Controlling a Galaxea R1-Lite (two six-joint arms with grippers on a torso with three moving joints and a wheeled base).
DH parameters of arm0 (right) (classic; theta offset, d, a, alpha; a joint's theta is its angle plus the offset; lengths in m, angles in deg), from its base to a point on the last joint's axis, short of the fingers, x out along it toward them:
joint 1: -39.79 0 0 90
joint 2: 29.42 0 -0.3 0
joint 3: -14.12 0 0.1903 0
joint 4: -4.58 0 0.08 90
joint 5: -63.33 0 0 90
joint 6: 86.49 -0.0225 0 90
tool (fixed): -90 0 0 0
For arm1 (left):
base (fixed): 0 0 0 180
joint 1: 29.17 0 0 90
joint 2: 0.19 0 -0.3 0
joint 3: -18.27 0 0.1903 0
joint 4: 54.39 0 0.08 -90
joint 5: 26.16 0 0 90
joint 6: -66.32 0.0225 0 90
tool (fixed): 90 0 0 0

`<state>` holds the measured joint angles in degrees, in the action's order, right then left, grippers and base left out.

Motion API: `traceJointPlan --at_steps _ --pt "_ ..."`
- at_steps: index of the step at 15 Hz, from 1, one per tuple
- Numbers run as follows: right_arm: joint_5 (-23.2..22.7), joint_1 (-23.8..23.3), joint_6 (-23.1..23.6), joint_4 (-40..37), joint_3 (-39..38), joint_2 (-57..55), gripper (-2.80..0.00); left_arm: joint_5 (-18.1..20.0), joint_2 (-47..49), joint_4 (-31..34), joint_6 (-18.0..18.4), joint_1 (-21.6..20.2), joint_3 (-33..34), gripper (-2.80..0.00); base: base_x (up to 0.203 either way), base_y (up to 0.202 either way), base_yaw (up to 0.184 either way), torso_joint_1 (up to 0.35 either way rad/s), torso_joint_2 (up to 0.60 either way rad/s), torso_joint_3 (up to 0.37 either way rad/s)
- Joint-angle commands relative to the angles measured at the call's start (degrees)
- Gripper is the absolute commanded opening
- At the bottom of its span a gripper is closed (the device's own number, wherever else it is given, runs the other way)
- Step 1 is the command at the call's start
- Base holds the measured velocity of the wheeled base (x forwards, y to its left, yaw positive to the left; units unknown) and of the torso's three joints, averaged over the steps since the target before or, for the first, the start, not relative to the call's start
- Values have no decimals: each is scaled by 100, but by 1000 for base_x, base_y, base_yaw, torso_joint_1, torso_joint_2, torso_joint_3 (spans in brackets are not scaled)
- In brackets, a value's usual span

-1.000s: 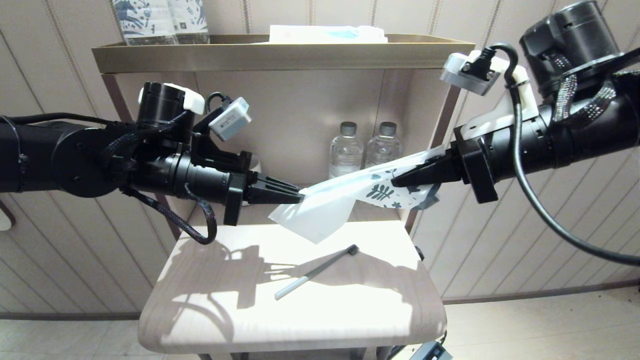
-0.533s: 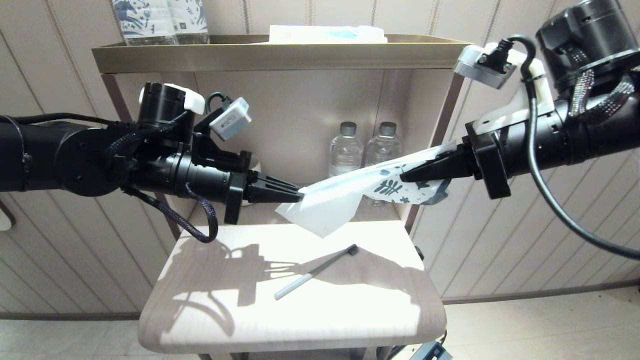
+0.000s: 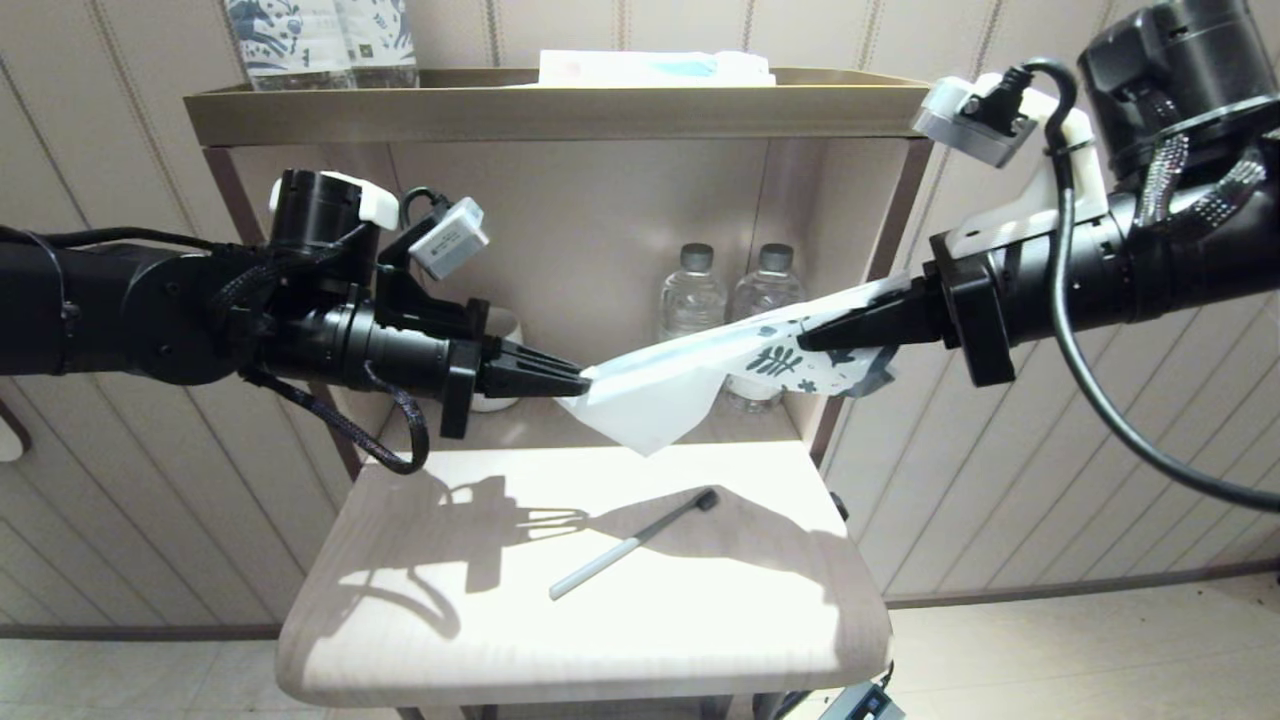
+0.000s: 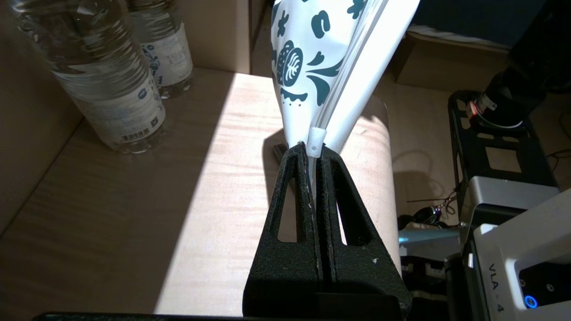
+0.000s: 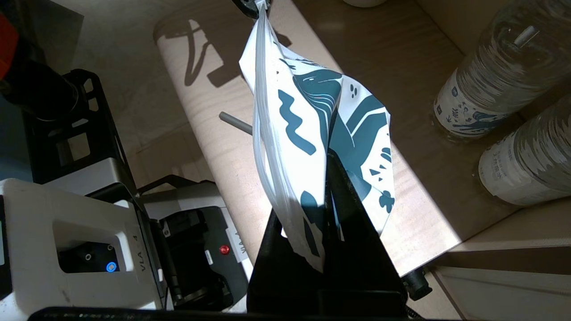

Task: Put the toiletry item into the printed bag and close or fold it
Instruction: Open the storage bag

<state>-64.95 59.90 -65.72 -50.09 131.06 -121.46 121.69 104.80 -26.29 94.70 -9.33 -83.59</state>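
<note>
Plastic printed bag (image 3: 690, 375) hangs between both tools — toothbrush (image 3: 630, 545) handle partly hidden.

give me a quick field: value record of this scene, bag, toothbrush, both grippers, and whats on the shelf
printed bag: held in the air between both grippers, above the table, sagging in the middle
left gripper: shut on the bag's plain white end, at the zip slider
right gripper: shut on the bag's printed end
toothbrush: lying on the table, outside the bag, untouched
water bottles: two, upright on the shelf behind the bag
task state: toothbrush not yet in the bag
</note>
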Motion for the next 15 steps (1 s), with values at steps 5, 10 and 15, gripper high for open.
traceJointPlan --at_steps 5,10,15 --pt "-22 10 15 -16 -75 -16 -280 34 40 2 1 -6 -25 -280 0 0 0 0 0 0" --pt "-22 19 15 -8 -137 -16 -280 34 31 2 1 -6 -52 -280 0 0 0 0 0 0" --pt "-22 54 15 -7 -278 -7 -280 34 75 2 18 -6 1 -280 0 0 0 0 0 0"
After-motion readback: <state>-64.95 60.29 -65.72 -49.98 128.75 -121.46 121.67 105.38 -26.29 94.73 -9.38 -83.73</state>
